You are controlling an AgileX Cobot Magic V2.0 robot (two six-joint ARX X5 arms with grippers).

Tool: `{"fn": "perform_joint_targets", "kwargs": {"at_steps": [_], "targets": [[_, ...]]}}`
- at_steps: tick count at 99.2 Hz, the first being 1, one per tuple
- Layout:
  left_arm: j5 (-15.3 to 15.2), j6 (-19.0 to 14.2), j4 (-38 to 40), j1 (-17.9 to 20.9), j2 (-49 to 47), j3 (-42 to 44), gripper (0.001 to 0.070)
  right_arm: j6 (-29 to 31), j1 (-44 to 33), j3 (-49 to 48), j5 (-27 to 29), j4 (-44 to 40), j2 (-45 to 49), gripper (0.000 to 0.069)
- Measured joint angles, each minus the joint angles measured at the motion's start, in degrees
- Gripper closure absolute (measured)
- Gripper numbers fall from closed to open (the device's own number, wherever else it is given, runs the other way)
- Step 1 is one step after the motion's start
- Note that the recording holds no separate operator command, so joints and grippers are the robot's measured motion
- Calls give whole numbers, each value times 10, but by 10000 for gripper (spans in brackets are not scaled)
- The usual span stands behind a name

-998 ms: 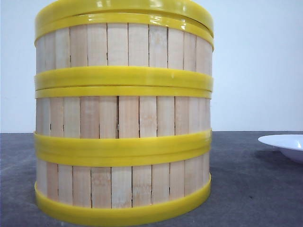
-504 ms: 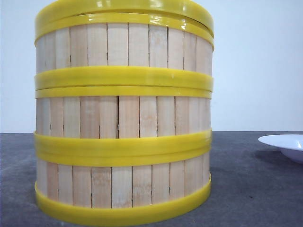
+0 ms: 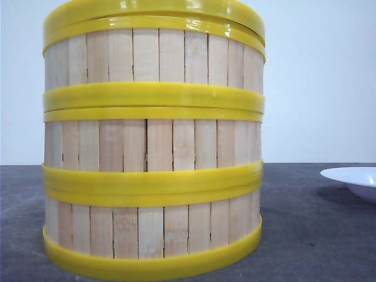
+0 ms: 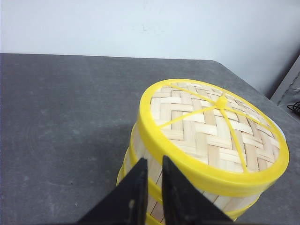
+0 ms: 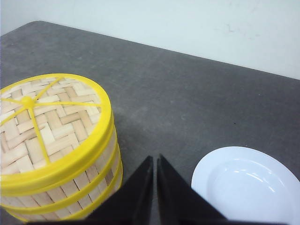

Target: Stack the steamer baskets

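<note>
Three steamer baskets [image 3: 153, 153] stand stacked in one column on the dark table, close in front of the front camera; pale slats alternate with yellow bands. A woven lid [image 4: 211, 126] with a yellow rim caps the stack [image 5: 51, 145]. My left gripper [image 4: 153, 161] hovers above the stack's side, its black fingers nearly together with nothing between them. My right gripper [image 5: 155, 159] hangs over bare table between the stack and the plate, shut and empty. Neither gripper shows in the front view.
A white plate [image 5: 246, 187] lies on the table to the right of the stack, its rim also seen as the plate [image 3: 352, 179] in the front view. A pale wall runs behind the table. The table's far corner edge [image 4: 243, 79] lies behind the stack.
</note>
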Motion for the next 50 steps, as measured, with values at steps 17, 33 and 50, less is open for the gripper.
{"fn": "perform_joint_targets", "kwargs": {"at_steps": [17, 33, 50], "targets": [[0, 0, 0, 0, 0, 0, 682, 0, 0, 0, 0, 0, 0, 682], [0, 0, 0, 0, 0, 0, 682, 0, 0, 0, 0, 0, 0, 682], [-53, 14, 5, 7, 0, 0, 682, 0, 0, 0, 0, 0, 0, 682]]}}
